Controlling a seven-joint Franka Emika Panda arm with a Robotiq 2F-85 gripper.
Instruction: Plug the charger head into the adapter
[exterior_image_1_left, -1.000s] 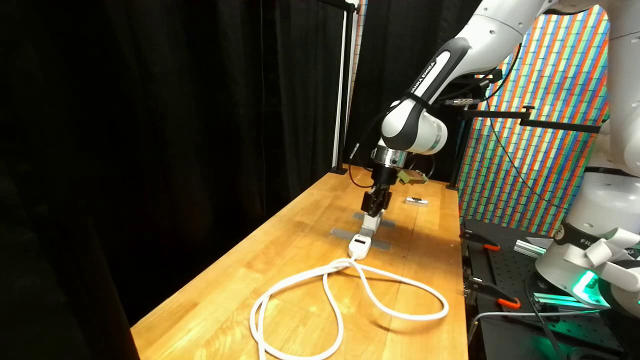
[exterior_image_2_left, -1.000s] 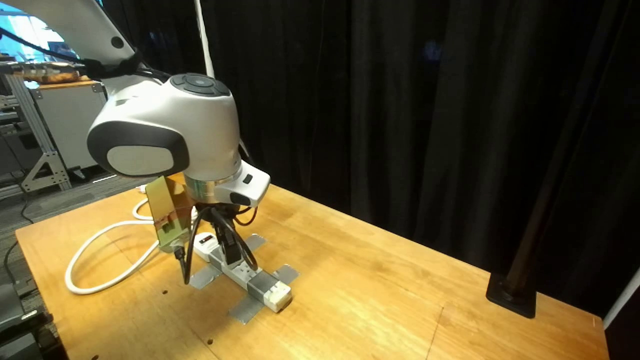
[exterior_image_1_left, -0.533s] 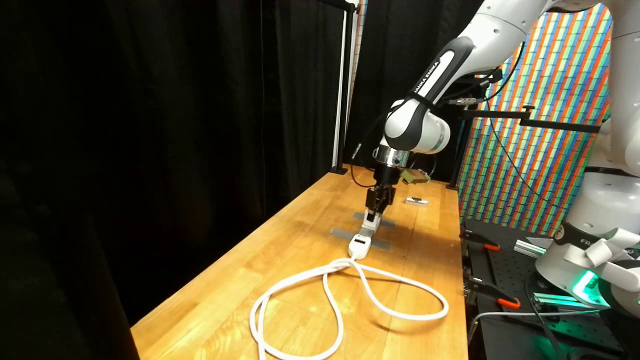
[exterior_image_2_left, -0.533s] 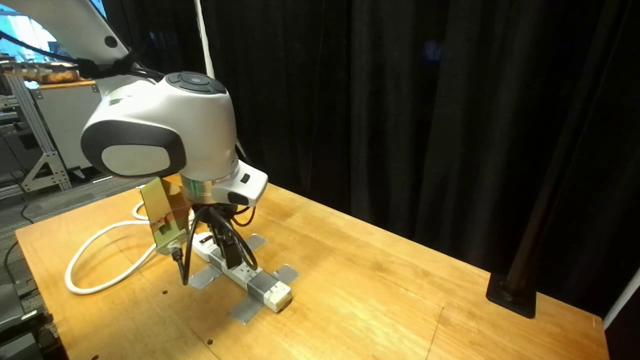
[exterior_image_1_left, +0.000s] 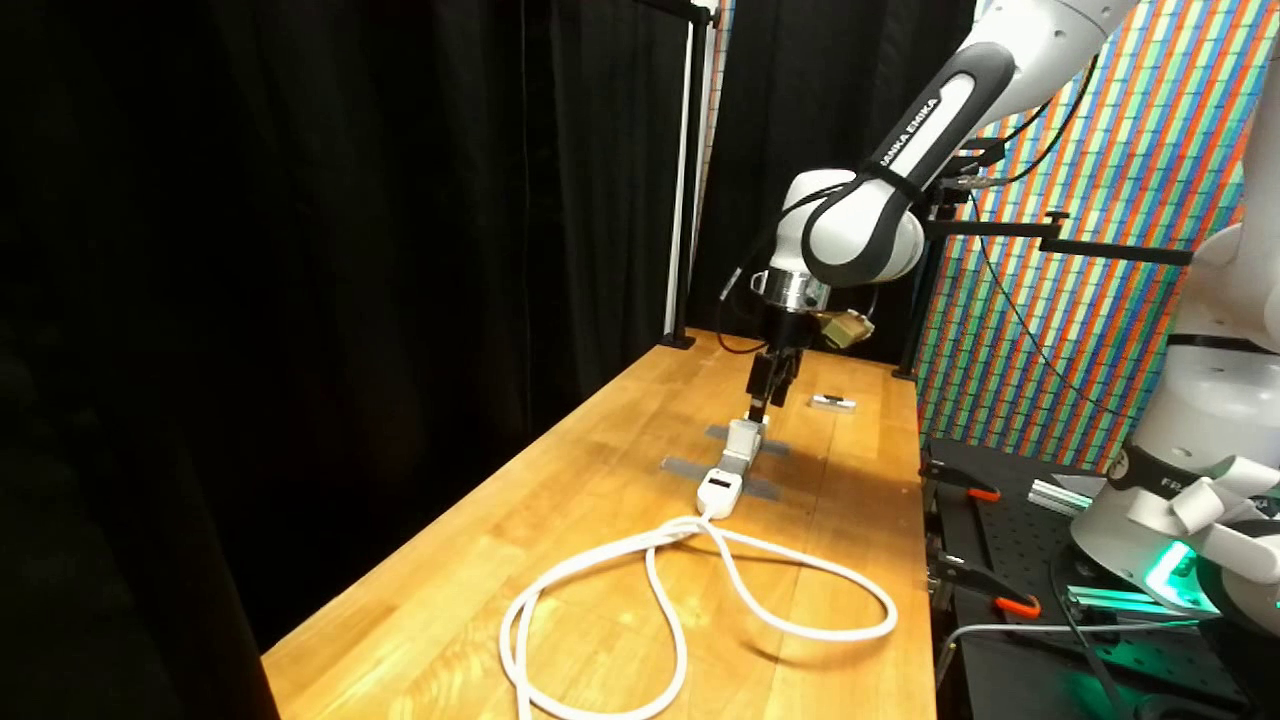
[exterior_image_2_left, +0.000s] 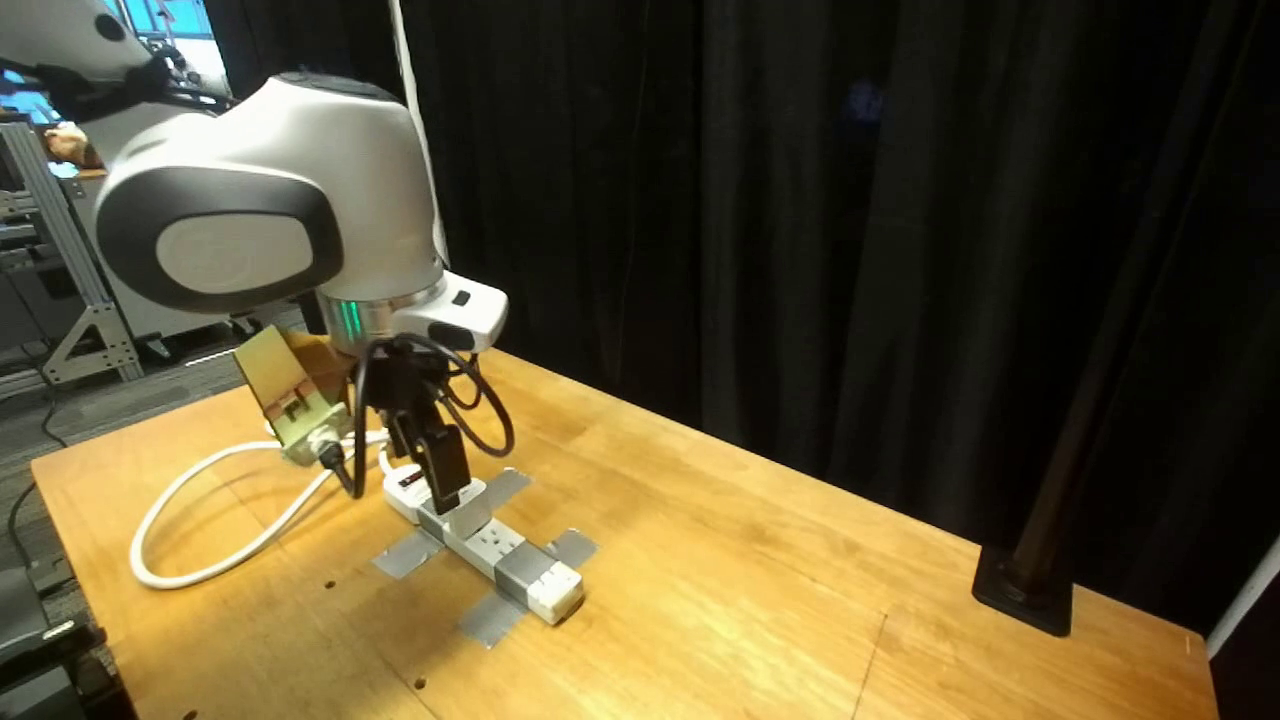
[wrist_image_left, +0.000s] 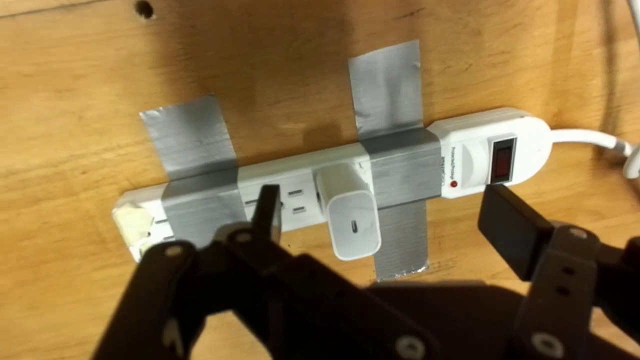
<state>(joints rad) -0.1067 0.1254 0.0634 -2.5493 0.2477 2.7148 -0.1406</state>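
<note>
The white charger head stands upright on the adapter, a long white socket strip, in the outlet beside the tape nearest the switch. Its base meets the socket face, and its prongs are hidden. My gripper is open above it in the wrist view, with a black finger apart from it on either side. In both exterior views the adapter lies on the table with the charger head standing on it. There the gripper is just over the charger head's top.
Grey tape straps the adapter to the wooden table. A looped white cable spreads over the table from its switch end. A small flat object lies farther off, and a black post base stands near the table's edge.
My gripper has opened, let go of the charger head and risen off it, moving slightly back. The charger head has stayed on the adapter.
</note>
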